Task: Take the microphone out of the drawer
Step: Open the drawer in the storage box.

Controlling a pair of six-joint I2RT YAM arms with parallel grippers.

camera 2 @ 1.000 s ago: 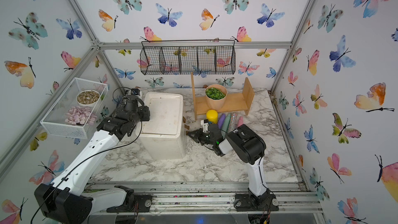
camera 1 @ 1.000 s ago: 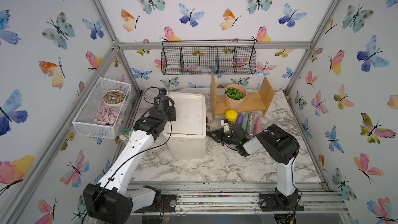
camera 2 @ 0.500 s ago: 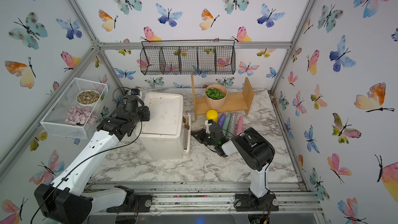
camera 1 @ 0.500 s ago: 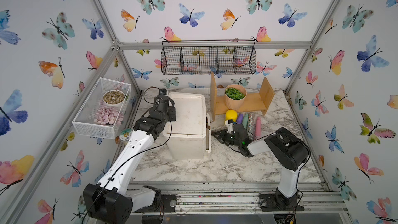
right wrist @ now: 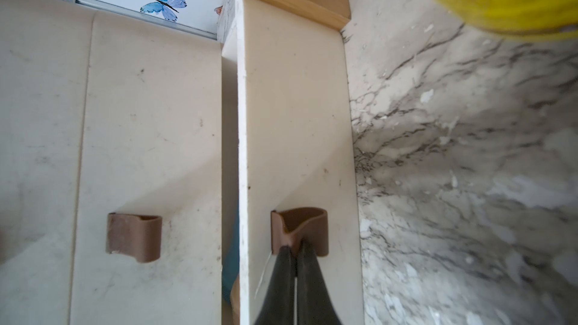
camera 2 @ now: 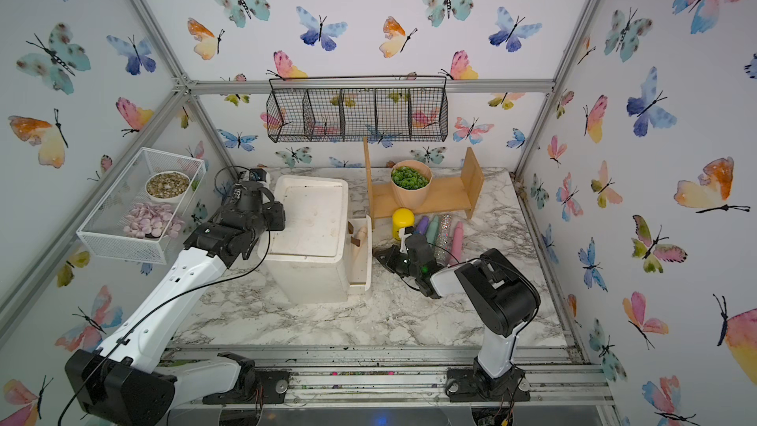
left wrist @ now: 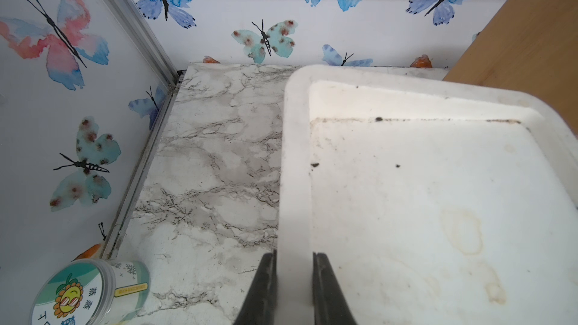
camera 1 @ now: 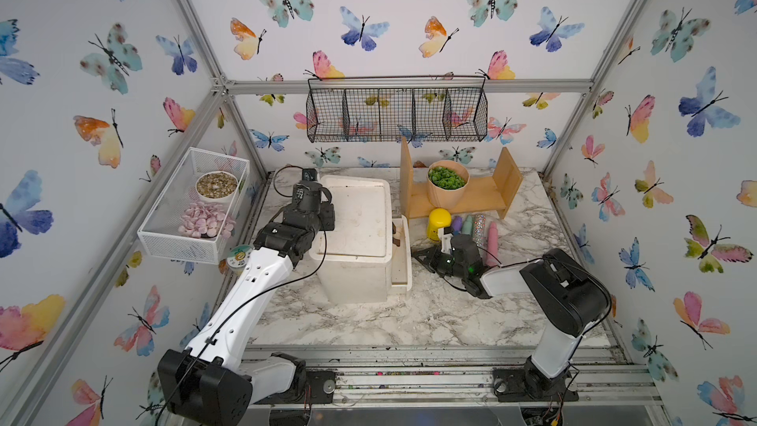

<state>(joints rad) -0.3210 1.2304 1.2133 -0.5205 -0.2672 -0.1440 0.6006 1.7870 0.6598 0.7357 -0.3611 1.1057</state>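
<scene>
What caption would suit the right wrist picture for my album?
Right tool pinching the brown handle of a partly opened white drawer.

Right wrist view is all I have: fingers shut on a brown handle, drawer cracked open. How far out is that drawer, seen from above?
Observer: In both top views the drawer, held at its handle by the right gripper, stands only partly out; a narrow strip of its inside shows.
Operator: Anything lying in it?
Observer: A tan rounded thing near its far end; I can't tell whether it's the microphone.
Operator: Where's the left arm?
Observer: The left gripper is shut on the raised rim of the drawer unit, on the side opposite the drawer.
</scene>
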